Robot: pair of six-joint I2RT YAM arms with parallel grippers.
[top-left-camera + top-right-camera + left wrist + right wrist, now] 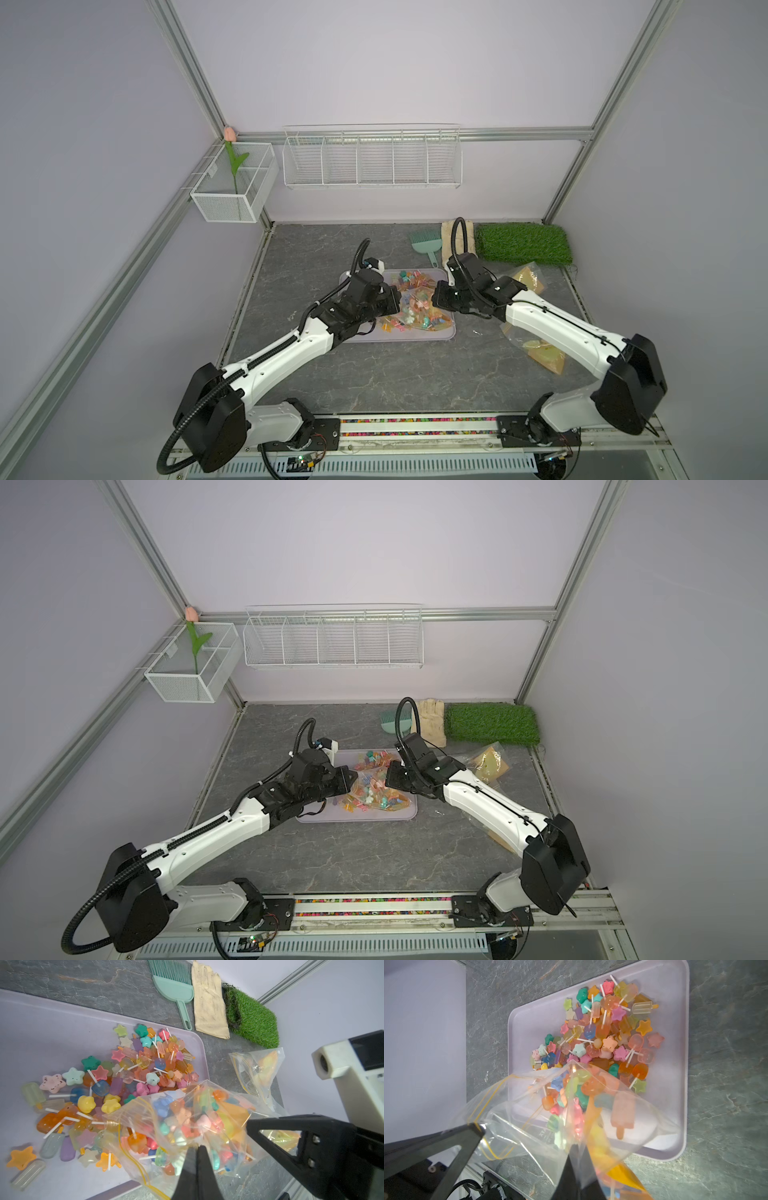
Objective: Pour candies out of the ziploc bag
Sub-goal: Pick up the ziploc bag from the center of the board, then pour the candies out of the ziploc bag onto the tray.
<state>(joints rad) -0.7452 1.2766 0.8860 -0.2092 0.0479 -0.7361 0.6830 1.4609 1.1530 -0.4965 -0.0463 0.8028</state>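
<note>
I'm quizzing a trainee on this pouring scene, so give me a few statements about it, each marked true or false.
1. The left gripper and the right gripper are both shut on the ziploc bag. True.
2. The ziploc bag is empty. False: many candies are inside it.
3. Loose candies lie on the lavender tray. True.
4. The mint brush lies in the tray. False: it lies on the table, beside the glove.
</note>
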